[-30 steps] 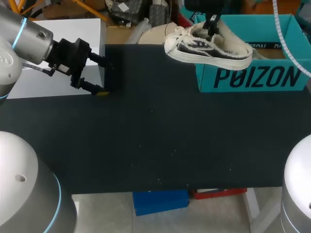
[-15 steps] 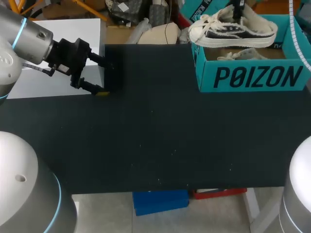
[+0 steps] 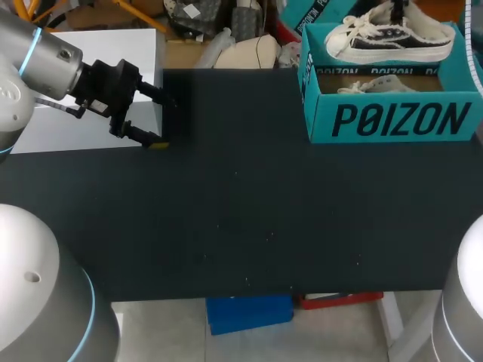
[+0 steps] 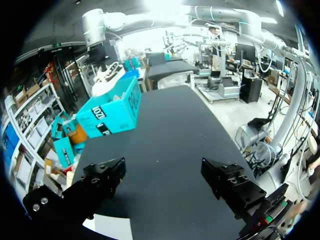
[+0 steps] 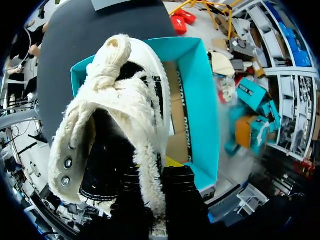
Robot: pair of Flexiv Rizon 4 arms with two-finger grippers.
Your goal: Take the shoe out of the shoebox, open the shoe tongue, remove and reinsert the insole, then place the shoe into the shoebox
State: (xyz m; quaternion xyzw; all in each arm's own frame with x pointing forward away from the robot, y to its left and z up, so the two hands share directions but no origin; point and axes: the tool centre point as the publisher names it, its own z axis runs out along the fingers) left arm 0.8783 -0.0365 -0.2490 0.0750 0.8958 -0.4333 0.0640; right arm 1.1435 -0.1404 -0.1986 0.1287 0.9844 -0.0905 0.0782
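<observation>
- Our right gripper (image 5: 161, 169) is clamped on the shoe (image 3: 389, 39) by its fleecy collar, holding it over the open shoebox (image 3: 392, 121).
- A second shoe (image 3: 376, 85) lies inside the shoebox.
- Our left gripper (image 3: 159, 119) is spread wide with nothing in it, at the table (image 3: 241, 211) left edge.

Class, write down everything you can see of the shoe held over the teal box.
The shoe is a low sneaker with a dark canvas upper, white rubber sole and toe cap, white laces, metal eyelets and a fleecy cream lining. It hangs roughly level over the open teal shoebox, toe toward the left arm's side, apparently not yet resting inside. The right gripper pinches its fleecy rim between both fingers.
</observation>
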